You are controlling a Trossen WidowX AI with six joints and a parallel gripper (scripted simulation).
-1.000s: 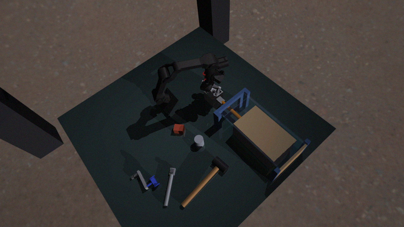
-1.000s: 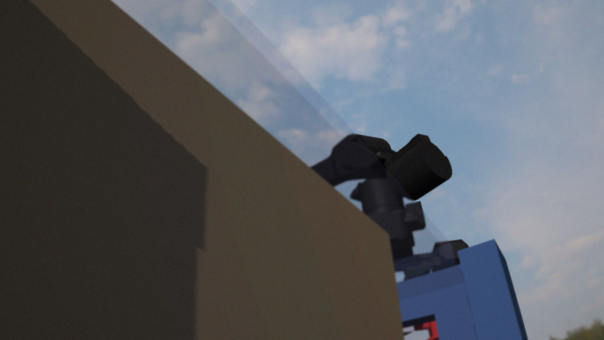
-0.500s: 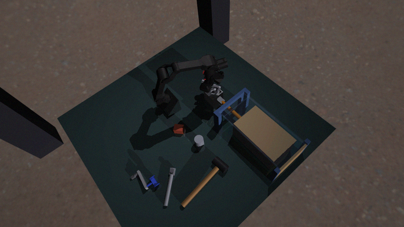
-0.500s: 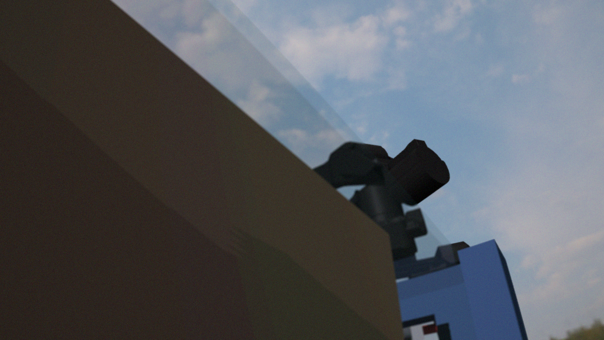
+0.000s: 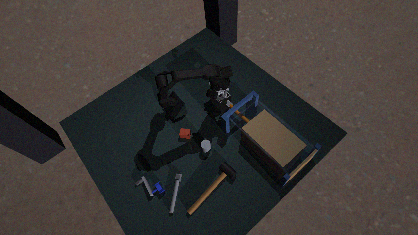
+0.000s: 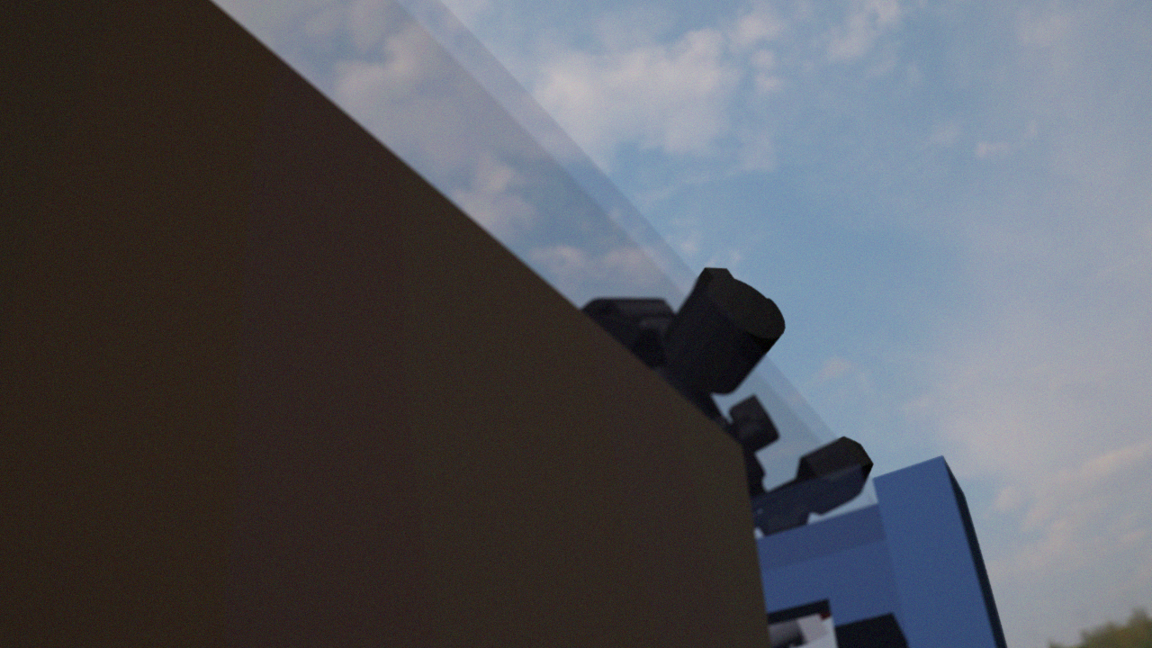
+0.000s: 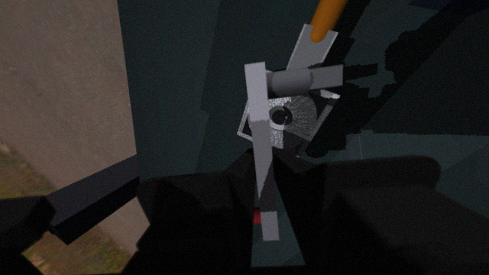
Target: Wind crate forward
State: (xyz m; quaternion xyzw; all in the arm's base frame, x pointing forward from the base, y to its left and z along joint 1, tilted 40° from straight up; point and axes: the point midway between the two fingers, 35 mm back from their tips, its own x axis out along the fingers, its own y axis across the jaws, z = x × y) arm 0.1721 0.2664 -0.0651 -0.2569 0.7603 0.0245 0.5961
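My gripper (image 7: 269, 173) (image 5: 217, 89) is shut on the winch handle, a grey crank (image 7: 258, 92) with a little red of its grip showing. It hangs over the hand winch (image 7: 303, 114) (image 5: 221, 95). The square key (image 7: 329, 77) is outside the round hole (image 7: 280, 115), appearing above and right of it in the wrist view; its height is unclear. An orange strap (image 5: 244, 117) (image 7: 330, 13) runs from the winch to the tan-topped crate (image 5: 273, 137) (image 6: 499, 451). The crate looks flat, with a gap to the blue steel frame (image 5: 240, 105) (image 6: 922, 532).
A crank with a blue grip (image 5: 158, 187), a grey bar tool (image 5: 174, 195) and a mallet (image 5: 209, 193) lie along the near side. A red block (image 5: 184, 133) and a white cylinder (image 5: 205, 145) stand mid-bench. Clear panels flank the crate.
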